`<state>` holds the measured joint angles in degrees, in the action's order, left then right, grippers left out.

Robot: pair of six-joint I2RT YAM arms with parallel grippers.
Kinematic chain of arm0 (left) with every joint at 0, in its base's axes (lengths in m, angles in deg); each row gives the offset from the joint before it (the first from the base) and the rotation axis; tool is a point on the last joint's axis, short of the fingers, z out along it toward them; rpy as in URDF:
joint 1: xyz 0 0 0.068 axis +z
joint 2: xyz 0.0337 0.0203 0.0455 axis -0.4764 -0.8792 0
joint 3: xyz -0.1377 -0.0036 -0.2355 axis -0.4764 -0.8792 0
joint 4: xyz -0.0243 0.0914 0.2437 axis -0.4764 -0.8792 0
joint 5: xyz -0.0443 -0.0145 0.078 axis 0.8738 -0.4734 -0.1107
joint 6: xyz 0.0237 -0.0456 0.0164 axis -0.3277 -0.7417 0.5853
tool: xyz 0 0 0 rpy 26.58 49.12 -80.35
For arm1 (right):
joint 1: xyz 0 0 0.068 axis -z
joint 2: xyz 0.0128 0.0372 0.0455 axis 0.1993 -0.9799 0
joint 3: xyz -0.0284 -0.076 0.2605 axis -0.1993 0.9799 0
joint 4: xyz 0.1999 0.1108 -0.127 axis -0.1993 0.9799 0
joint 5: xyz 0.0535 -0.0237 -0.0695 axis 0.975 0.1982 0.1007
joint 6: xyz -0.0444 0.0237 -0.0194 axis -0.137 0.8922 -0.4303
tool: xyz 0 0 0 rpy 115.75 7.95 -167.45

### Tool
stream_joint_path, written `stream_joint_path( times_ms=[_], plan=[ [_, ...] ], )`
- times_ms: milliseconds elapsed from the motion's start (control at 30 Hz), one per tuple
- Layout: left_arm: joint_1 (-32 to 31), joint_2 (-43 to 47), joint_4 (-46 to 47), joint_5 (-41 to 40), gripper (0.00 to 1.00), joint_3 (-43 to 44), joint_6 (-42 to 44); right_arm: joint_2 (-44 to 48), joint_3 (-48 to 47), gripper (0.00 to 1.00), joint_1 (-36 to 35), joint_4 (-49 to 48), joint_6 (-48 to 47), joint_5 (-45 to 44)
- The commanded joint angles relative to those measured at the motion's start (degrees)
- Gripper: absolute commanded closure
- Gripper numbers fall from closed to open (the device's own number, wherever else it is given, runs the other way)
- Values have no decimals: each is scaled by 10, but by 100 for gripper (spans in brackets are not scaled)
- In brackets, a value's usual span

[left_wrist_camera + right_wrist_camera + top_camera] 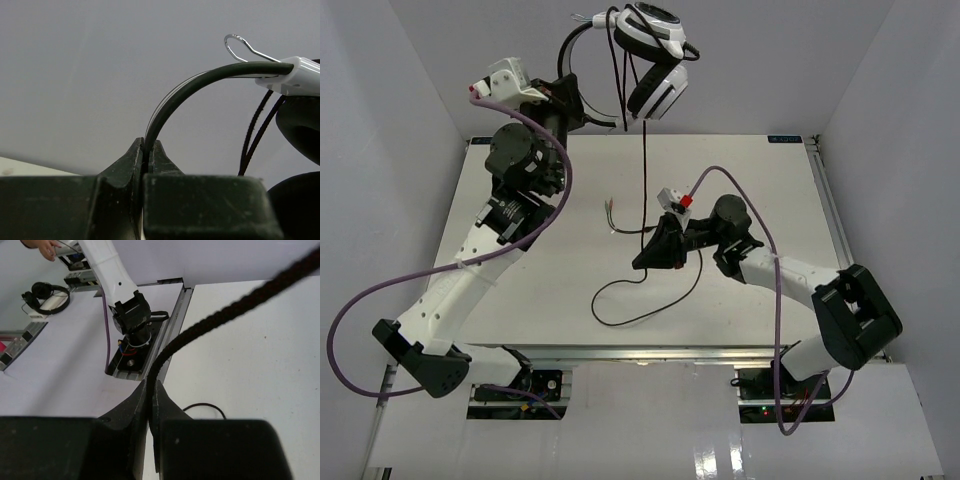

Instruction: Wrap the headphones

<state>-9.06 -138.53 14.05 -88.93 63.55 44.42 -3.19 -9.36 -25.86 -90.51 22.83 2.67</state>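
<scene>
While the left end effector is pressing its fingers together on the curved black headband of the white over-ear headphones with black ear pads, it is holding them up beyond the far edge of the white worktop. They are apparently hanging well clear of the surface, though height is hard to judge from overhead. The right end effector is pinching the thin black braided cable partway along, well above the middle of the worktop. The cable is running almost straight from the ear cups to that grip, so the headphones are lying ahead of it and above. The slack is curling on the worktop just near-left of the right end effector, its small plugs lying further left. The right arm is sitting nearer the slack, so it is probably the one to carry the cable round the ear cups.
</scene>
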Motion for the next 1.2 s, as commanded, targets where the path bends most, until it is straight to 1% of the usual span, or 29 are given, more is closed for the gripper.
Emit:
stream_joint_path(
  times_ms=[0, 133, 200, 333, 500, 633, 800, 900, 967, 1033, 1100, 1167],
  plan=[
    [40, -3, 26, -74, 100, -8, 67, 71, -49, 92, -15, 292, -239, -51],
    [72, 0, 5, -70, 100, -45, 48, 106, -78, 92, -16, 431, -347, -81],
    [78, 2, -13, -65, 100, -55, 35, 115, -88, 92, -17, 481, -379, -96],
    [80, 4, -33, -49, 100, -72, 37, 129, -111, 92, -18, 542, -425, -137],
    [80, -15, -73, -31, 100, -83, 73, 146, -156, 92, -18, 629, -497, -211],
    [80, -25, -79, -3, 100, -116, 131, 158, -199, 92, -18, 691, -563, -304],
    [80, -41, -83, 36, 100, -174, 176, 169, -241, 92, -18, 715, -628, -433],
    [78, -44, -82, 52, 100, -205, 199, 164, -270, 92, -17, 717, -655, -477],
    [79, -46, -79, 44, 100, -224, 196, 155, -292, 92, -15, 727, -654, -462],
    [80, -47, -80, 39, 100, -228, 179, 150, -293, 92, -13, 735, -642, -433],
    [82, -44, -95, 58, 100, -221, 131, 151, -272, 92, -12, 732, -634, -423],
    [86, -40, -108, 83, 100, -203, 93, 157, -253, 92, -12, 726, -633, -430]
  ],
)
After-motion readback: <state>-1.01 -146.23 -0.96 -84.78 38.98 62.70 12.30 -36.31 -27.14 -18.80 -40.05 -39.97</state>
